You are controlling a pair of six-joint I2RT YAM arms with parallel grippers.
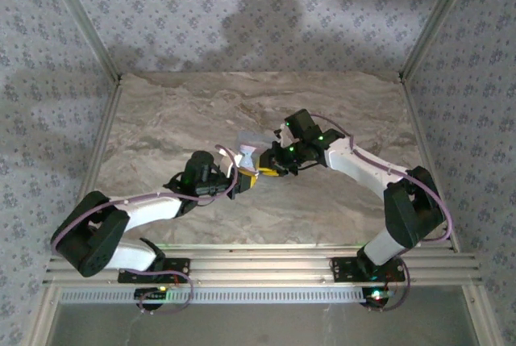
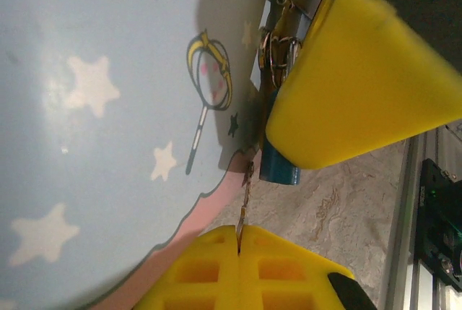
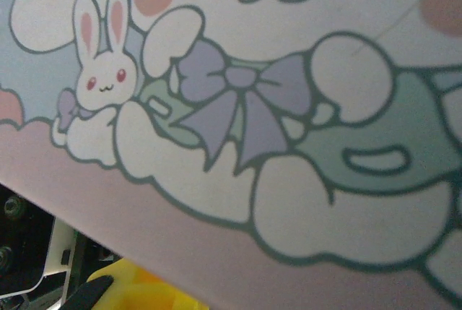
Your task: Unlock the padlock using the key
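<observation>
Mid-table, right where the two arms meet, the padlock (image 2: 280, 167) is a tiny blue thing held above the marble table (image 2: 339, 209). It sits just beside the edge of the tin (image 2: 94, 108) and is partly tucked under a fat yellow finger (image 2: 361, 86) of the right gripper (image 1: 272, 172). Whether that gripper is apart or closed, I honestly can't tell.

A thin brassy sliver that looks like the key (image 2: 244, 205) pokes edge-on out of the left gripper (image 2: 239, 246), whose yellow pads are pressed together on it. Its tip is close to the padlock; touching or not, can't say.

A few small metal rings (image 2: 280, 44) sit against the tin next to that same yellow finger. From the right wrist, the tin's lid shows a cartoon bunny and a purple bow.

From above, the tin lies just on the far side of both grippers, with the left arm reaching in from the near left and the right arm from the near right.
</observation>
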